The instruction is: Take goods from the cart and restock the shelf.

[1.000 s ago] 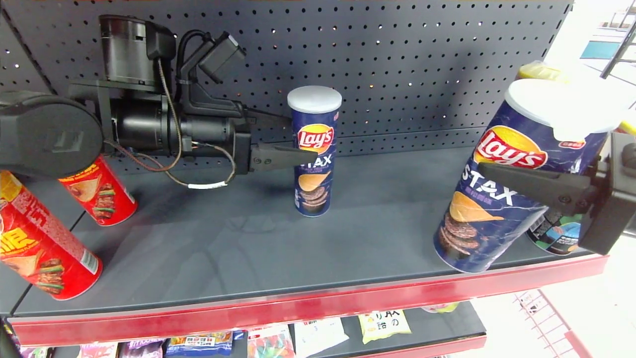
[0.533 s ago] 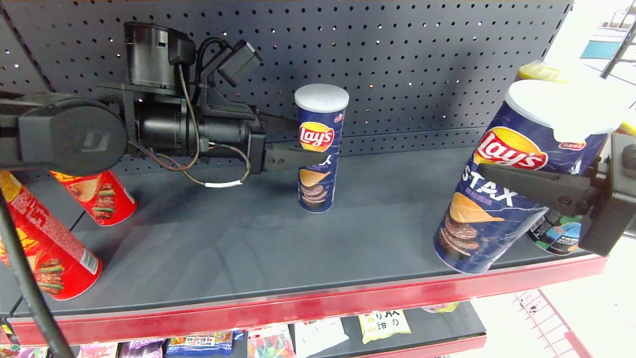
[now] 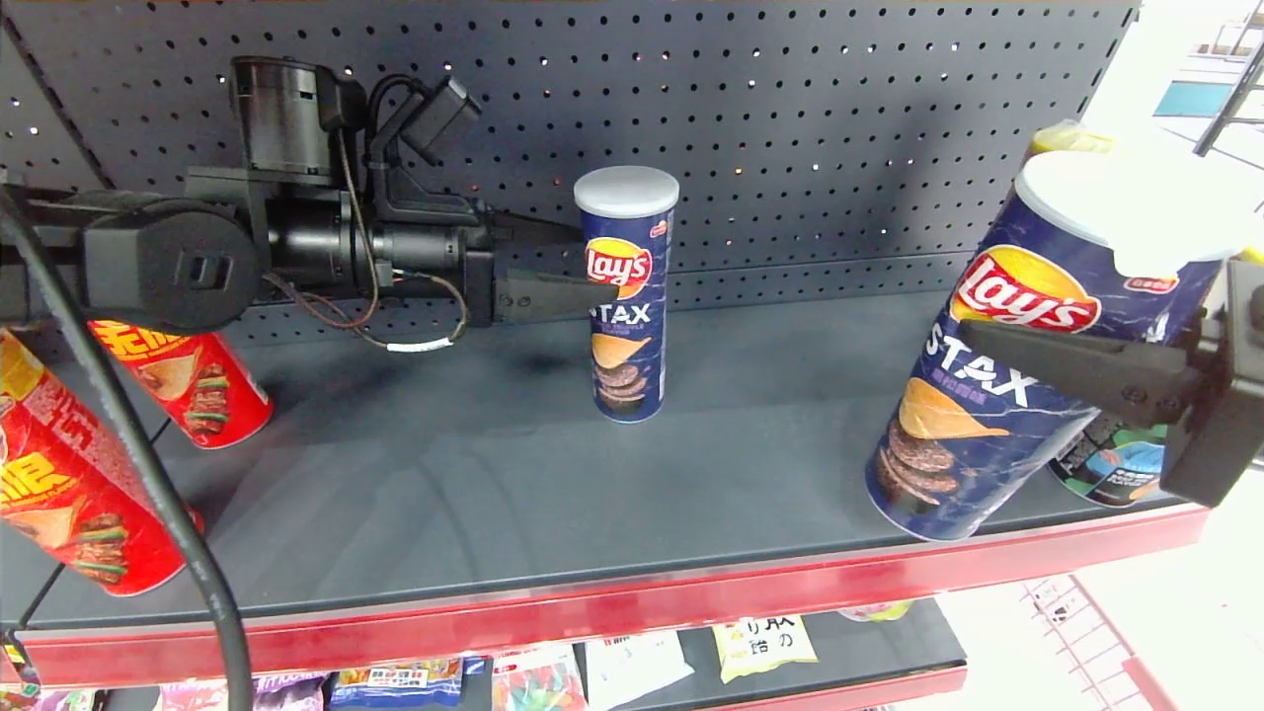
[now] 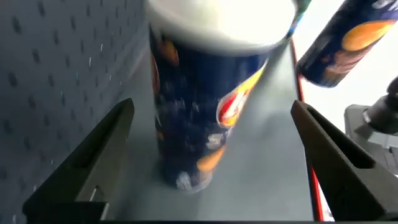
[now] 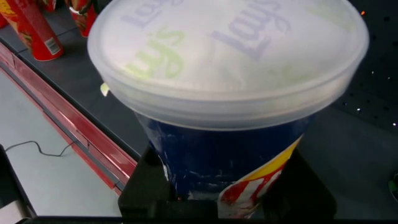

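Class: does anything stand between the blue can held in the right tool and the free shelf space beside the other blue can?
Nothing visible does. Bare shelf lies between the held blue can, at the front right edge, and the standing blue can. The open left tool sits at that can's other side.

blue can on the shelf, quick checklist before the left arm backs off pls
1. The blue can stands upright on the shelf: ok.
2. The left gripper is open, fingers off the can: ok.
3. The right gripper is shut on the second blue can: ok.
4. The second blue can is upright: not ok, tilted.
5. Its base rests on the shelf: cannot tell.
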`<state>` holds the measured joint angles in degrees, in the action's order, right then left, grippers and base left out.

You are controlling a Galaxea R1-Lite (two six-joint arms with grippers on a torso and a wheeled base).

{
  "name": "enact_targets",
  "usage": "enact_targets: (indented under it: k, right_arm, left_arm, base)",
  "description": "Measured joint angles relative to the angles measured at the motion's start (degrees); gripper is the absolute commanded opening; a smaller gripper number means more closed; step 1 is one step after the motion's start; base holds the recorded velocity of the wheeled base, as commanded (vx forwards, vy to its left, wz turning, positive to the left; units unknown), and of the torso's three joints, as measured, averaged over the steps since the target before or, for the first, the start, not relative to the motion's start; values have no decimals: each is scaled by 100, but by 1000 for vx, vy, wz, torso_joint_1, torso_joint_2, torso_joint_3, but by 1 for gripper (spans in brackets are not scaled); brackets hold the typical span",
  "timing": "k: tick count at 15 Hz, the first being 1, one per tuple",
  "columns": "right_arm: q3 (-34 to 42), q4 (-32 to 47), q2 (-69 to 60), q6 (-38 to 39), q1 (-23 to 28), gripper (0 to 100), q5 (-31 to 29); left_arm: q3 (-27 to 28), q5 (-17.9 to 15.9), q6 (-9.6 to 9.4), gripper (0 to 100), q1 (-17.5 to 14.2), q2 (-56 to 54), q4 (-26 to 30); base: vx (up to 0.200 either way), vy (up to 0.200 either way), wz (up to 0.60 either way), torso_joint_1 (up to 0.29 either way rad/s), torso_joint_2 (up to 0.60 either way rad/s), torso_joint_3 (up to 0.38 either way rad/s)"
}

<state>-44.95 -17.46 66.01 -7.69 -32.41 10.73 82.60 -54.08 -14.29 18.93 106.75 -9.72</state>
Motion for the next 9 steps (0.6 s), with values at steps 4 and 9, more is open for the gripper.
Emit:
enact_targets:
  k: [4,9]
  right_arm:
    - [5,5,-61,-2,0,0,-99]
    - [11,16,-121,-2,0,0,-169]
  left_arm:
    - [532,-285,9,100,-72,435,-139]
    - [794,-439,30,0,90,730,-134]
  base:
    - [0,0,0,0,0,0]
    - [0,0,0,0,0,0]
